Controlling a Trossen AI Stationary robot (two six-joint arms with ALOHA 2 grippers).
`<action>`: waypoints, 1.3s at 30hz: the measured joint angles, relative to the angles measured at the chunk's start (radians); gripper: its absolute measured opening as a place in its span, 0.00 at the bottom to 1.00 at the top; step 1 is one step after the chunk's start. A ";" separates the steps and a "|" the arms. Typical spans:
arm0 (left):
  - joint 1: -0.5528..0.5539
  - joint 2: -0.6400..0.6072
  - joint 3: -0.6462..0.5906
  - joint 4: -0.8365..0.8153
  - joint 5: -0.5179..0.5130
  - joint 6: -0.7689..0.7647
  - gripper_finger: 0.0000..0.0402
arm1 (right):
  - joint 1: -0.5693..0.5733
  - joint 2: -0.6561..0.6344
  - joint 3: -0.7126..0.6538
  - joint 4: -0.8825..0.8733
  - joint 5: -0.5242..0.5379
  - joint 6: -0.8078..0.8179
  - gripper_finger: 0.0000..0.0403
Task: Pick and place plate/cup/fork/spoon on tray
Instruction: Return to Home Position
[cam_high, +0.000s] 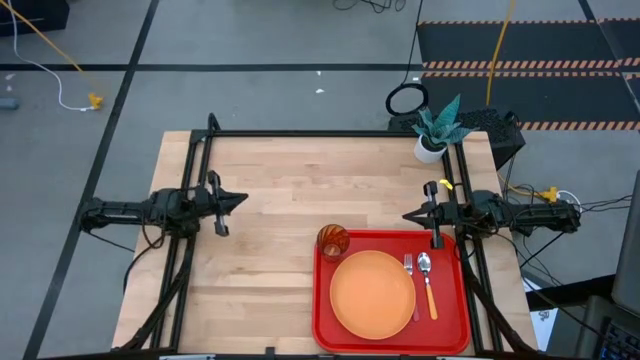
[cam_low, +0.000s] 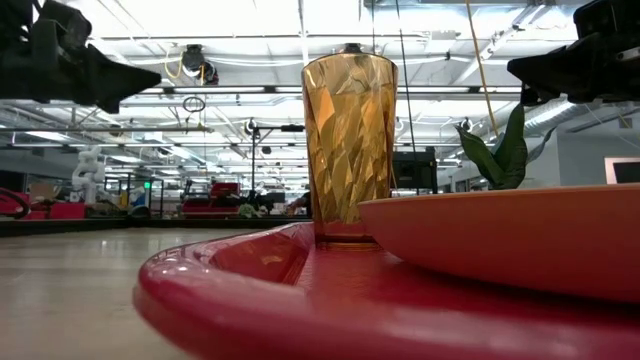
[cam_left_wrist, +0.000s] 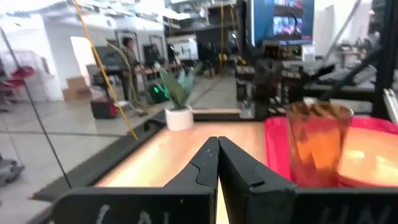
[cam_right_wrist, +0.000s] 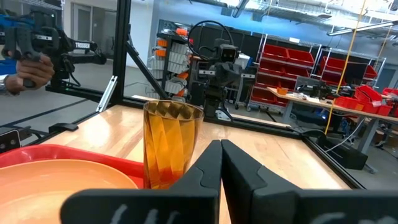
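My left gripper (cam_high: 243, 200) and right gripper (cam_high: 407, 215) hang clenched on nothing at the table's (cam_high: 270, 170) sides; plate (cam_high: 372, 292), cup (cam_high: 333, 240), fork (cam_high: 410, 275) and spoon (cam_high: 427, 275) lie on the tray (cam_high: 321, 300), near right.

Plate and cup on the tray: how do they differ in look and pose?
The plate is wide, flat and opaque matte orange; the cup is small, tall and translucent amber with a faceted wall. The plate lies in the middle of the tray; the cup stands upright in a corner, beside the plate. Both sit on the red tray.
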 joint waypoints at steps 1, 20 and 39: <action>0.000 0.000 0.000 -0.016 0.011 -0.008 0.02 | 0.000 0.000 0.000 0.000 0.000 0.000 0.00; 0.000 0.023 0.002 -0.084 0.151 -0.044 0.08 | 0.000 0.000 0.000 0.000 0.000 0.000 0.00; 0.000 0.023 0.001 -0.083 0.151 -0.047 0.08 | 0.000 0.000 0.000 0.000 0.000 0.000 0.00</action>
